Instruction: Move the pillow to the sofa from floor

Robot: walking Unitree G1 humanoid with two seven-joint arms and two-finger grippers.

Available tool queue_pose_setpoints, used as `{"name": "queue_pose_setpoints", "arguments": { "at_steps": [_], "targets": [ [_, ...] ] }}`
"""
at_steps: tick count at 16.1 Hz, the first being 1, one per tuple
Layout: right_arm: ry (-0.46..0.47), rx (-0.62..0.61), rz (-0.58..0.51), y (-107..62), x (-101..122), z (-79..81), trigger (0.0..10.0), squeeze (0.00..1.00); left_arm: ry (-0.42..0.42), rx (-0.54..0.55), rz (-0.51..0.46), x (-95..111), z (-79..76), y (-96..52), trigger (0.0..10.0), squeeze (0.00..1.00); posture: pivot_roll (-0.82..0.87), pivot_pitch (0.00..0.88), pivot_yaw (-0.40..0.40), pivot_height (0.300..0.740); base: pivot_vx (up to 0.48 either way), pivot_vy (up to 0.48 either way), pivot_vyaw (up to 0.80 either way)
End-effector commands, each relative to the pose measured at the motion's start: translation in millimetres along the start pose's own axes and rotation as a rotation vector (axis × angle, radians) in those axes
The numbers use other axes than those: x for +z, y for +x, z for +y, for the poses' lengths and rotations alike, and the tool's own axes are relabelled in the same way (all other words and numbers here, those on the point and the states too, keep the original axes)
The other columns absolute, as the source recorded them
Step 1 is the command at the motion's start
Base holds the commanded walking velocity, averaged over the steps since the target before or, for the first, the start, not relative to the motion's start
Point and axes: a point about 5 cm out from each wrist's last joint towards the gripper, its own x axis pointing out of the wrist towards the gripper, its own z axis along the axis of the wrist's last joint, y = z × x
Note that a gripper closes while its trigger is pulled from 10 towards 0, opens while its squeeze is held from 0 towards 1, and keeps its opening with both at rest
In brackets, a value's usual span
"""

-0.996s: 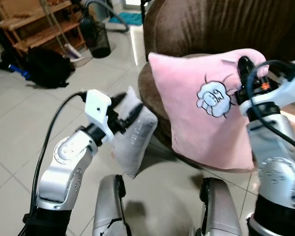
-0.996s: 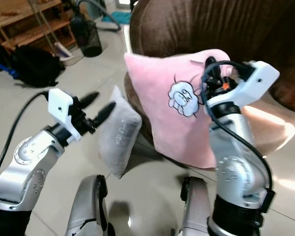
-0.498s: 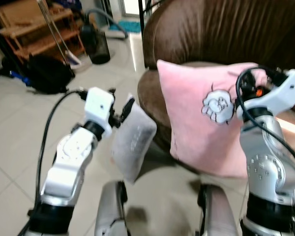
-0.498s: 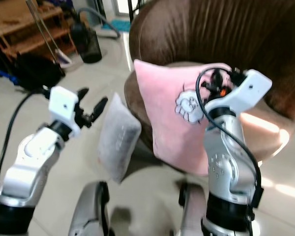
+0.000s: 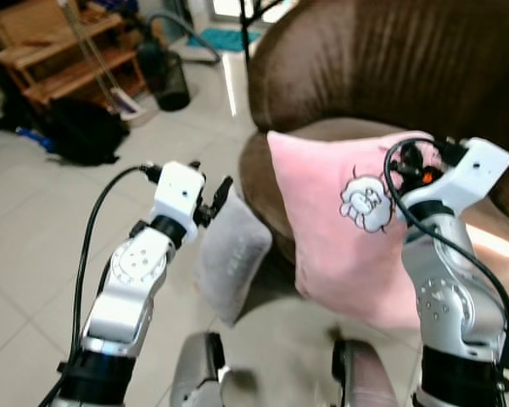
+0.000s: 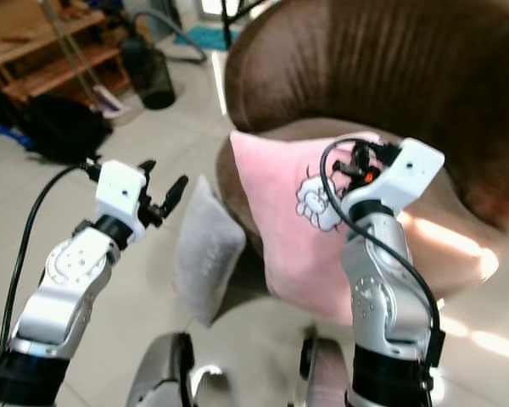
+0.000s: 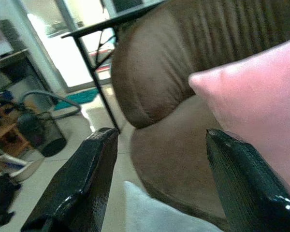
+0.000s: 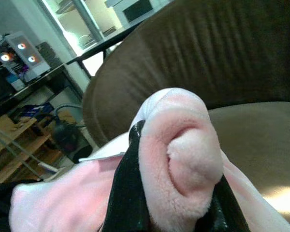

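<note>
- Two grippers raised before brown sofa (image 5: 382,59).
- Right gripper (image 8: 171,193) pinches pink pillow (image 5: 339,229) corner.
- Left gripper (image 7: 157,183) spread, empty, above grey pillow (image 5: 229,259).

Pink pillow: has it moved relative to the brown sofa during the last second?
Yes. The pink pillow, pinched by the right gripper, has shifted in front of the brown sofa.

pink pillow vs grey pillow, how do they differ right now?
Colour: the pink pillow carries a cartoon print; the grey pillow is plain apart from faint marks. Size: the pink one looks clearly larger. State: the right gripper pinches a corner of the pink pillow, holding it up in front of the sofa; the grey pillow stands on edge by the sofa's base, near the open left gripper. Both are soft cushions.
</note>
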Motion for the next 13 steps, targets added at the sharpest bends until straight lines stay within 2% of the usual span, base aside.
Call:
{"name": "queue_pose_setpoints", "arguments": {
  "at_steps": [1, 4, 6, 7, 9, 10, 11, 12, 13],
  "targets": [
    [0.030, 0.056, -0.085, 2.5, 19.7, 14.2, 10.0, 0.00, 0.024, 0.023, -0.011, 2.5, 5.2, -1.7, 10.0, 0.00, -0.03, 0.000, 0.087, 0.672, 0.000, 0.000, 0.00],
    [0.064, 0.104, -0.168, 6.3, 49.6, 24.3, 10.0, 0.00, 0.037, 0.023, -0.030, 5.9, 5.1, 0.1, 10.0, 0.00, -0.04, 0.001, 0.089, 0.702, 0.000, 0.000, 0.00],
    [0.072, 0.113, -0.182, 8.3, 54.6, 23.3, 10.0, 0.00, 0.034, 0.023, -0.029, 5.4, 4.8, 0.5, 10.0, 0.00, -0.04, 0.002, 0.091, 0.722, 0.000, 0.000, 0.00],
    [0.062, 0.077, -0.128, 8.9, 39.9, 13.8, 10.0, 0.00, 0.045, 0.027, -0.026, 5.4, 4.2, 1.6, 10.0, 0.00, -0.04, 0.002, 0.087, 0.737, 0.000, 0.000, 0.00],
    [0.064, 0.063, -0.080, 6.9, 26.7, 10.6, 10.0, 0.00, 0.046, 0.045, -0.019, 4.7, 5.4, 2.5, 10.0, 0.00, -0.04, 0.001, 0.085, 0.740, 0.000, 0.000, 0.00],
    [0.025, 0.063, -0.038, 5.6, 16.4, 10.9, 10.0, 0.00, 0.031, 0.058, -0.016, 3.8, 7.3, 2.6, 10.0, 0.00, -0.04, 0.001, 0.085, 0.740, 0.000, 0.000, 0.00],
    [-0.054, 0.054, 0.032, 5.3, 2.9, 9.6, 10.0, 0.00, 0.023, 0.056, -0.011, 3.1, 7.9, 3.0, 10.0, 0.00, -0.04, 0.002, 0.089, 0.740, 0.000, -0.480, 0.00],
    [-0.089, 0.044, 0.058, 4.6, -4.6, 7.8, 10.0, 0.00, 0.029, 0.054, -0.010, 3.3, 7.6, 3.7, 10.0, 0.00, -0.04, 0.002, 0.089, 0.740, 0.000, -0.480, 0.00],
    [-0.074, 0.036, 0.070, 3.4, -8.3, 5.9, 10.0, 0.00, 0.032, 0.051, -0.010, 3.4, 7.5, 4.0, 10.0, 0.00, -0.04, 0.001, 0.090, 0.740, 0.000, -0.480, 0.00]
  ]
}}
